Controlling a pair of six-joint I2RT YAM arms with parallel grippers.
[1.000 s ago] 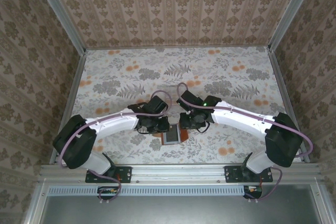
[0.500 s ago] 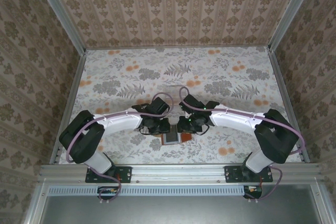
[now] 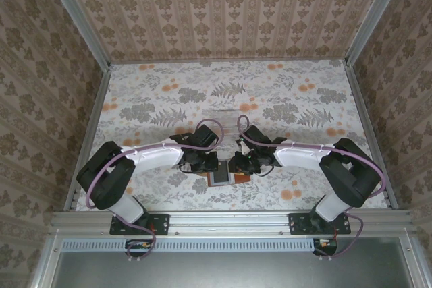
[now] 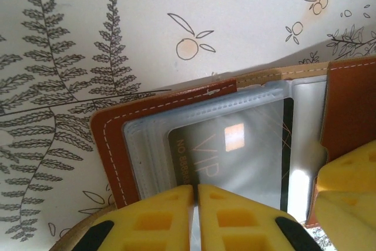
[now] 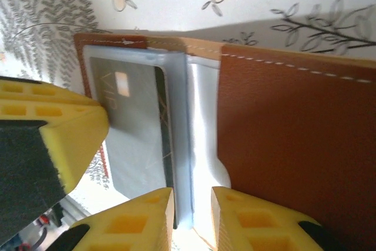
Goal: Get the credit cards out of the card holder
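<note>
so the card holder [image 4: 111, 145] is reddish-brown with pale stitching, credit card [image 4: 235, 145] dark grey with gold lettering, table [image 4: 88, 27] white, fern-and-orange print, left gripper [image 4: 195, 210] yellow

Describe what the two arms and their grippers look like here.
The left arm and right arm match: white links, black joint housings, and a lilac cable running along each. The left gripper and right gripper have blocky yellow fingers with rectangular recesses.

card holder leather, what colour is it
The card holder is reddish-brown leather with pale stitching along the edge. It shows best in the right wrist view.
</note>
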